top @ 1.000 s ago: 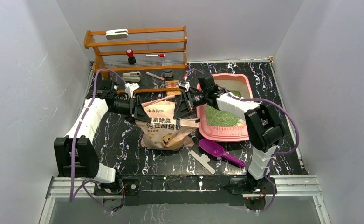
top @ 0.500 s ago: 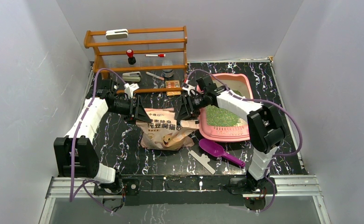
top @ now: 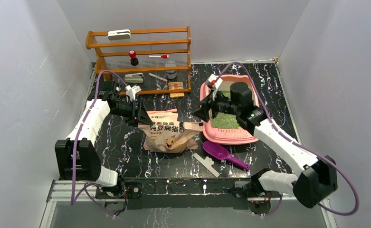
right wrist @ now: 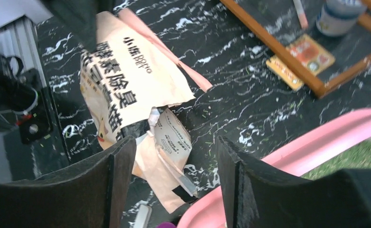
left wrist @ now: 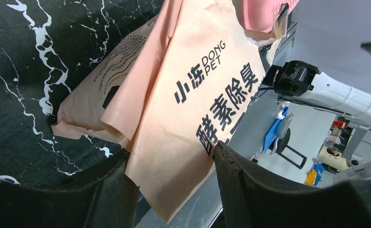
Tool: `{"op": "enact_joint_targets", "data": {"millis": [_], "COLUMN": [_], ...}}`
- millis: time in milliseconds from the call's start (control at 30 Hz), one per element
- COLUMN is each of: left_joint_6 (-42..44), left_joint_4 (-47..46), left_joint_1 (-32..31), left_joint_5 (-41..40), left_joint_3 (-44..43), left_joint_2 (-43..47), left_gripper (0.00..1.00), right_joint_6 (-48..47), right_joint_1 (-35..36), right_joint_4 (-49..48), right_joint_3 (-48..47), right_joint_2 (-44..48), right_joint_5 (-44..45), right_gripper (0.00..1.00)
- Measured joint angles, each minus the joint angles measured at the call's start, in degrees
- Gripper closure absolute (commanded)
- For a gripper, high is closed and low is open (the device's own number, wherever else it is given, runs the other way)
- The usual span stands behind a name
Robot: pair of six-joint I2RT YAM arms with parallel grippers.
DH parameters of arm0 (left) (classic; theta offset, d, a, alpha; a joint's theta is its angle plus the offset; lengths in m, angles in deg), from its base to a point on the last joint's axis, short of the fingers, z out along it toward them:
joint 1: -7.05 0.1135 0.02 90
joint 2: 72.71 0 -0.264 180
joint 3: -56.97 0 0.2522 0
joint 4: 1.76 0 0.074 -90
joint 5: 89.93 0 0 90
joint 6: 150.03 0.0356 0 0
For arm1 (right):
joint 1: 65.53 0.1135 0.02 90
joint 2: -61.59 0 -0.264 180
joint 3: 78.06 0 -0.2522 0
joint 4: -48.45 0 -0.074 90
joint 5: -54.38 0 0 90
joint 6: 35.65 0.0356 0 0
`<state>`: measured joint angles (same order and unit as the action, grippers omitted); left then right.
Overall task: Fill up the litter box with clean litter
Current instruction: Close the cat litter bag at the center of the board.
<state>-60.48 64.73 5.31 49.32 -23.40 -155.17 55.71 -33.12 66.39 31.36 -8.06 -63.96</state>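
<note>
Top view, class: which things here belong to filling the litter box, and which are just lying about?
Belong to the job: litter box, clean litter, beige litter bag.

Lying about: purple scoop, wooden rack, flat white tool, small orange packet.

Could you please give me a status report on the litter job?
Copy: left gripper straddles the litter bag's edge, grip unclear; right gripper open, empty. The litter box holds a layer of clean litter. The bag lies slumped beside it.
</note>
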Motion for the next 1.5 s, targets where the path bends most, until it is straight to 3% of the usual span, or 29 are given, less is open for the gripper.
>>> {"op": "enact_joint_targets", "data": {"millis": [133,333,500,633,867,933,1100,1300,1500], "left_joint_6": [-0.55,-0.81,-0.92,-1.09,-1.27,-1.25,-1.51,-1.62,1.16], "left_joint_4": [-0.20,-0.35,-0.42,-0.44,-0.42,-0.42,-0.46,-5.38,-13.77], "left_joint_1": [0.00,0.00,0.00,0.00,0.00,0.00,0.00,0.00,-0.52], "left_joint_5": [-0.39,-0.52,-0.74,-0.94,-1.86,-2.01,-7.26,-15.93,-8.87], "left_joint_3": [0.00,0.00,0.00,0.00,0.00,0.00,-0.83,-2.16,-0.44], "left_joint_2": [0.04,0.07,0.07,0.31,0.83,1.07,3.89,14.86,24.74], "left_gripper": [0.46,0.46,0.46,0.45,0.44,0.41,0.36,0.33,0.39], "right_joint_6": [-7.50,-20.37,-29.70,-34.29,-36.35,-36.35,-36.59,-36.30,-36.06], "right_joint_1": [0.17,2.89,6.23,7.63,9.27,9.31,9.33,9.31,9.31], "right_joint_4": [-6.03,-4.70,-3.63,-1.20,0.61,0.61,3.06,3.89,3.87], "right_joint_3": [7.08,9.86,9.92,9.90,9.86,9.57,6.97,5.92,5.90], "right_joint_2": [5.16,5.40,5.40,1.79,-4.26,-5.57,-7.80,-8.52,-8.50], "right_joint_5": [-4.59,-10.32,-12.46,-12.24,-8.87,-8.63,-9.55,-9.51,-9.44], "right_gripper": [0.28,0.27,0.32,0.40,0.41,0.61,0.85,0.95,0.97]}}
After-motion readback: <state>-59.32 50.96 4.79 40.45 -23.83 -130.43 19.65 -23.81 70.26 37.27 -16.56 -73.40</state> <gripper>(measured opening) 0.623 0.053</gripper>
